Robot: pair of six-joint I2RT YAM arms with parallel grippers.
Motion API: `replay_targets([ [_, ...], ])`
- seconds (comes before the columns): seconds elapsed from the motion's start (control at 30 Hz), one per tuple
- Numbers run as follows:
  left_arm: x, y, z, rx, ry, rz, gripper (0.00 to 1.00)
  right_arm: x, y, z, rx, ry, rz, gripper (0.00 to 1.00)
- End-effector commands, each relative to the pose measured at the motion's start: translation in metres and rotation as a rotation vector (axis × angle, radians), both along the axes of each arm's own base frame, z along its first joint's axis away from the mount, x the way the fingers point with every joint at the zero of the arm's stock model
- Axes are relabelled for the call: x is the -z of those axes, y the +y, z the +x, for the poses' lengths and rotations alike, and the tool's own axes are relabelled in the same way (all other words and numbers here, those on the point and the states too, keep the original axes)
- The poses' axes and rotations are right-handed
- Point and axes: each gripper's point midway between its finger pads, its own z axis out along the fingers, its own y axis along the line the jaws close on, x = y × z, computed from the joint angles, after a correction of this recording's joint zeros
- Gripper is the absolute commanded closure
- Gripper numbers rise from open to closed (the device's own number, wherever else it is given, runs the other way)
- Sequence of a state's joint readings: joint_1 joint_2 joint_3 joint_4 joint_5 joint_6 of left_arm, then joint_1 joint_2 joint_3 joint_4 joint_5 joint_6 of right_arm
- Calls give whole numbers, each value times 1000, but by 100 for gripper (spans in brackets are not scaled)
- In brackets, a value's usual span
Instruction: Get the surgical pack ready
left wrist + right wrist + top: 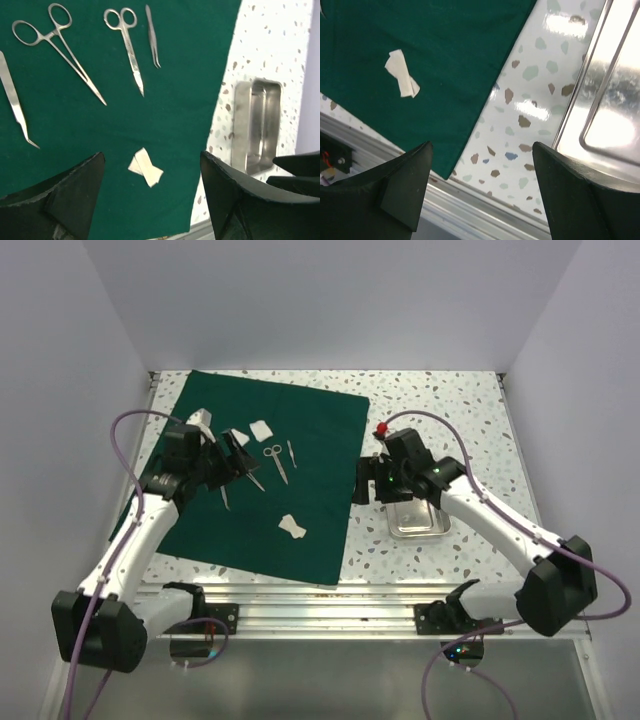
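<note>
Lying flat in the frame's left half, the green drape (310,430) carries scissors (275,462) and gauze (292,527); the steel tray (418,518) sits right of centre, off the cloth. The left gripper (232,458) and right gripper (362,485) hover spread wide, grasping nothing.

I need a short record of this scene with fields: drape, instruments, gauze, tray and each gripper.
Drape: dark green drape, spread flat on table
Instruments: scissors, ring-handled forceps, tweezers, all on the drape
Gauze: near gauze square and far gauze square, on the drape
Tray: steel tray, looks empty, on table beside the drape
Left gripper: open, empty, above the drape
Right gripper: open, empty, between drape and tray
</note>
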State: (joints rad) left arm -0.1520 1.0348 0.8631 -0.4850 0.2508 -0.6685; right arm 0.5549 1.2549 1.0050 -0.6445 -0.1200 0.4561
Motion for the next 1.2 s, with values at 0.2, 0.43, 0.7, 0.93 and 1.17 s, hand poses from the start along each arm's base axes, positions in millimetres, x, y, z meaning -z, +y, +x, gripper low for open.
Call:
replay_targets([
  [0.2,16,49,57,-248,138,250,30,1,21,62,-24,-127,-98,15],
  [0.43,74,78,60,-301,349,451,44,0,29,66,-55,-148,-74,14],
  [0.7,137,80,55,-297,488,492,59,-2,28,59,-76,-176,-54,13],
  [0.93,154,87,42,-314,525,525,58,-4,31,57,-90,-189,-28,12],
  [1.17,171,84,33,-294,560,514,58,-4,32,55,-96,-192,-17,12],
])
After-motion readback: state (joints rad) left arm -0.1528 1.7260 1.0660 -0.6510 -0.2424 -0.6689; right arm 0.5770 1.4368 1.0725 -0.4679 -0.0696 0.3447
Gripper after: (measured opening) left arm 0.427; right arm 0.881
